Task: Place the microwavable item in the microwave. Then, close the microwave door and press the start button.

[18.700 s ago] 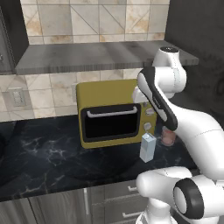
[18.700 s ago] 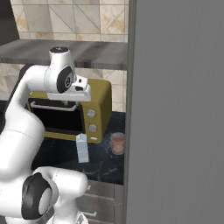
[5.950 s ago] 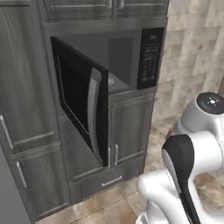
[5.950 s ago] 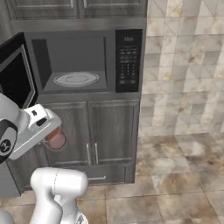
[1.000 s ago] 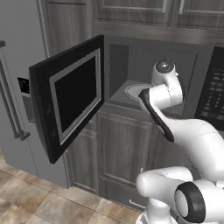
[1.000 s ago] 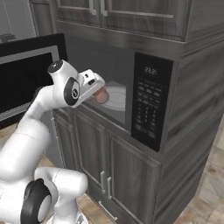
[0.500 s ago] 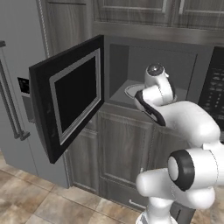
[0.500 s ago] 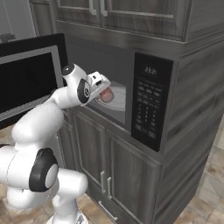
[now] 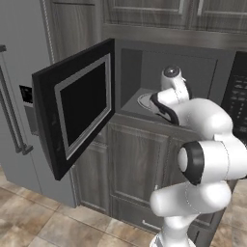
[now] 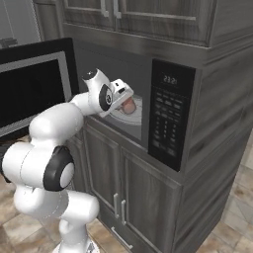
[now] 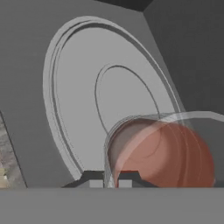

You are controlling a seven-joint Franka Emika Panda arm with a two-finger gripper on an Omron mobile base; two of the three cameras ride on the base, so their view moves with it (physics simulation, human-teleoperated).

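Note:
The black microwave (image 10: 168,74) stands with its grey cavity exposed, and the round white turntable (image 11: 83,83) lies on its floor. Inside the cavity, my gripper (image 10: 122,100) is shut on the rim of the small pinkish-brown translucent cup (image 10: 129,105). In the hand view the cup (image 11: 162,154) hangs just above the turntable's near edge, its wall pinched between my fingertips (image 11: 92,178). The microwave door (image 9: 77,108) is swung wide to the left, its dark window facing out. My arm hides most of the turntable (image 9: 144,100) in the left base view.
The black keypad panel (image 10: 167,126) sits right of the cavity. A grey fridge (image 9: 17,106) stands left of the open door. Dark wood cabinet doors (image 9: 137,169) are below the microwave, and more cabinets (image 10: 148,17) are above. Tiled floor (image 9: 43,226) lies in front.
My arm has folded and pushed further into the cavity, carrying the cup inward over the turntable. The door has not moved.

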